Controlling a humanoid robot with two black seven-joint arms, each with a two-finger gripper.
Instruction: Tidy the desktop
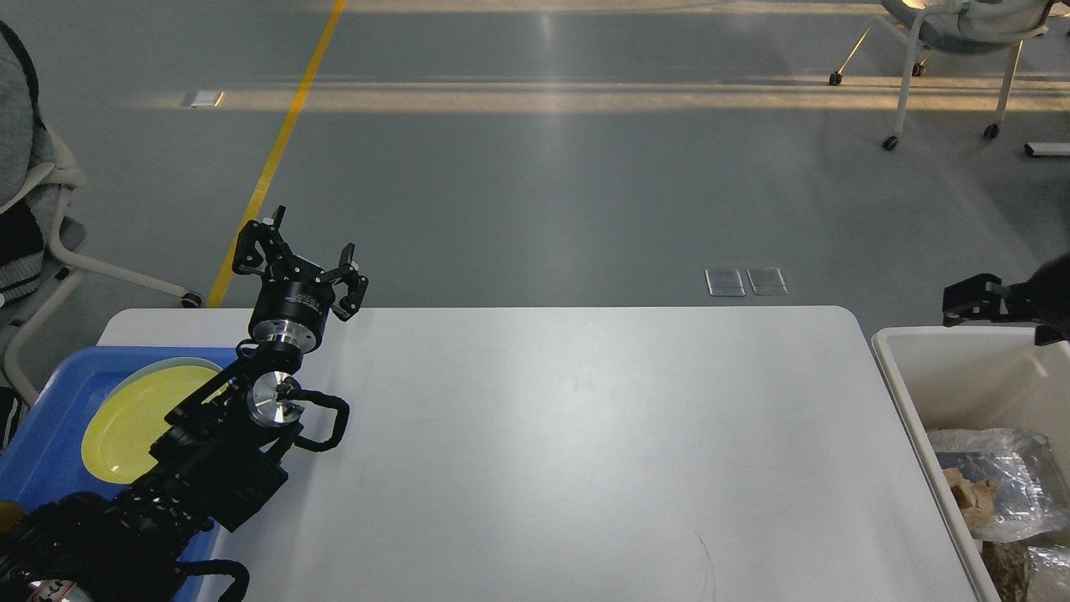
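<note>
Your left gripper (303,266) sits raised over the far-left corner of the desktop (585,451), fingers spread apart, nothing between them. Arm comes up from lower left, crossing the blue tray (50,418) and partly covering the yellow plate (134,418) that lies in it.

Right gripper (961,303): only a dark end shows at the right edge, just above the far rim of the cream bin (907,368). Too small and dark to tell if the fingers are apart or together, and nothing can be seen held in it.

Desktop fills the middle of the view, long axis running left to right, between tray on the left and bin on the right. Its white surface shows no loose item, just a faint scratch mark near the front edge. Crumpled foil (995,481) with brownish scraps lies inside the bin, low at the right.

Key relation: the desktop lies right of and toward you from the left gripper, left of and below the right one. Left arm is already over it; right arm is off it, at the bin. So if anything is left to clear, the left arm is nearer to the left and middle, the right arm to the bin-side edge.

My read: the tidy looks close to done, since everything visible sits in tray or bin. Parts under the left arm are hidden, so can't confirm that patch.
</note>
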